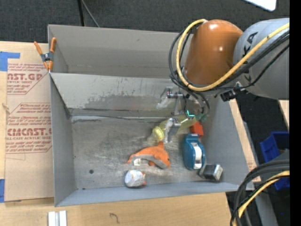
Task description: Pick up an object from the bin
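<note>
The arm (268, 55) is being held stretched in from the right, its wrist being capped by an orange cover (214, 51) and looped by yellow and black cables (181, 55). The gripper (171, 124) is being held pointing downward, low beneath that cover.

Free room: bare bin floor (96, 145) on the view's left of the gripper (170, 126); obstacles: yellow lump (158, 133) at its tip; orange piece (153, 154) and blue tape measure (192, 153) just beyond, toward the front wall (155, 189); back wall (117, 91) close behind it.
</note>
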You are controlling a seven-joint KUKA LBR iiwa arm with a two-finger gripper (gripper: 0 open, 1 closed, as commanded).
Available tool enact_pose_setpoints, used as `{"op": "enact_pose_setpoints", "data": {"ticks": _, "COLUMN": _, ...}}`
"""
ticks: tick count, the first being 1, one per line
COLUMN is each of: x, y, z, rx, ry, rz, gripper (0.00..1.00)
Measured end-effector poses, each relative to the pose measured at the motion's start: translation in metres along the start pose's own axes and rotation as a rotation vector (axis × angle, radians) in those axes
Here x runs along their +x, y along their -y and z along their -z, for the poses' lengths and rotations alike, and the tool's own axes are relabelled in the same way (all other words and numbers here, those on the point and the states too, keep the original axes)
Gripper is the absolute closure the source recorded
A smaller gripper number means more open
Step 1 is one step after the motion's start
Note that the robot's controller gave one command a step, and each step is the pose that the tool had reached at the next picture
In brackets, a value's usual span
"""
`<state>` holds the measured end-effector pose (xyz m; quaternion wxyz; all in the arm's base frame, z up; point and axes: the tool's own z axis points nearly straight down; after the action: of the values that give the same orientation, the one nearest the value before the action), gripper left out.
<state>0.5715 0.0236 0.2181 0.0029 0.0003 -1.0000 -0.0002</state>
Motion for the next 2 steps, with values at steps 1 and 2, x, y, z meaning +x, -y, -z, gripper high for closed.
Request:
{"op": "enact_pose_setpoints", "data": {"ticks": 1, "x": -0.002, "y": 0.0, "z": 0.004, "rx": 0.0, "ry": 0.008, "rz": 0.0, "gripper": 0.0}}
{"op": "enact_pose_setpoints", "data": {"ticks": 2, "x": 0.01, "y": -0.002, "z": -0.026, "rx": 0.0, "ry": 0.018, "rz": 0.032, "gripper": 0.0}}
